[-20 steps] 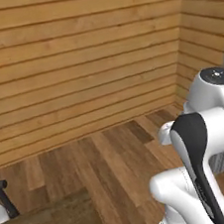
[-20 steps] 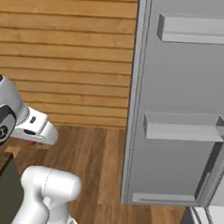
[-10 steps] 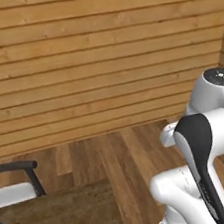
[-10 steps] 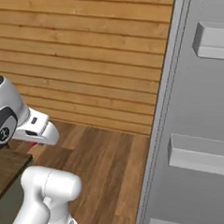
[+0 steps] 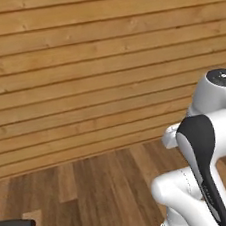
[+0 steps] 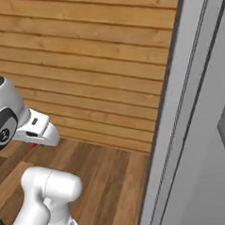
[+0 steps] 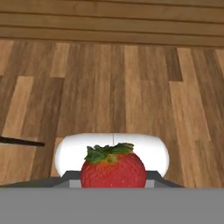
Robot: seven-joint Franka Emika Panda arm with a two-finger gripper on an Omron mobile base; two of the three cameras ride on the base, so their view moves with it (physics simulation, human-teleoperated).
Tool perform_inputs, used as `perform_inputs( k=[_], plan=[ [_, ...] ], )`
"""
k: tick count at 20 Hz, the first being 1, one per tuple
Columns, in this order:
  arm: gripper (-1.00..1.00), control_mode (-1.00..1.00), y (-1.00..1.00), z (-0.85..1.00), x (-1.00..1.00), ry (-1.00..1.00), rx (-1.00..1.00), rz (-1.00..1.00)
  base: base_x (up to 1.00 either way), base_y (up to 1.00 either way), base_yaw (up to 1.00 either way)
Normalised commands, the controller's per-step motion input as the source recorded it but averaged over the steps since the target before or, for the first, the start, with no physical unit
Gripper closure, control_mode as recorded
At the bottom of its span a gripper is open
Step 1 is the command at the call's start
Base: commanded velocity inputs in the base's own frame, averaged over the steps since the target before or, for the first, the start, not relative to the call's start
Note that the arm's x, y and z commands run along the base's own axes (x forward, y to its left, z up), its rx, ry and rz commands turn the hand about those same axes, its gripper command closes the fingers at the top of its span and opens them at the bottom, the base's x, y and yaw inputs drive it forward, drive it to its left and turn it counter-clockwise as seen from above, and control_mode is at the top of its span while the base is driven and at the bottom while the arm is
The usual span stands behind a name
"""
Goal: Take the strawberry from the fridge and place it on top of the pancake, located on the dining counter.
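Hand view: strawberry [image 7: 113, 168], seemingly gripped.

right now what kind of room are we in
Likely a home kitchen: the tall light-grey fridge stands at the right of the right base view, before a wood-plank wall and wooden floor, and the gripper holds a strawberry.

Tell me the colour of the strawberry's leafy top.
Green, above the red strawberry; it shows best in the hand view.
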Motion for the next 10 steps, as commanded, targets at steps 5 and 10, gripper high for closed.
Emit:
perform_inputs(
  k=[5,10],
  plan=[
    [1.00,1.00,0.00,0.00,0.00,0.00,0.00,0.00,1.00,0.00,0.01],
    [1.00,1.00,0.00,0.00,0.00,0.00,0.00,0.00,1.00,0.02,0.22]
  ],
)
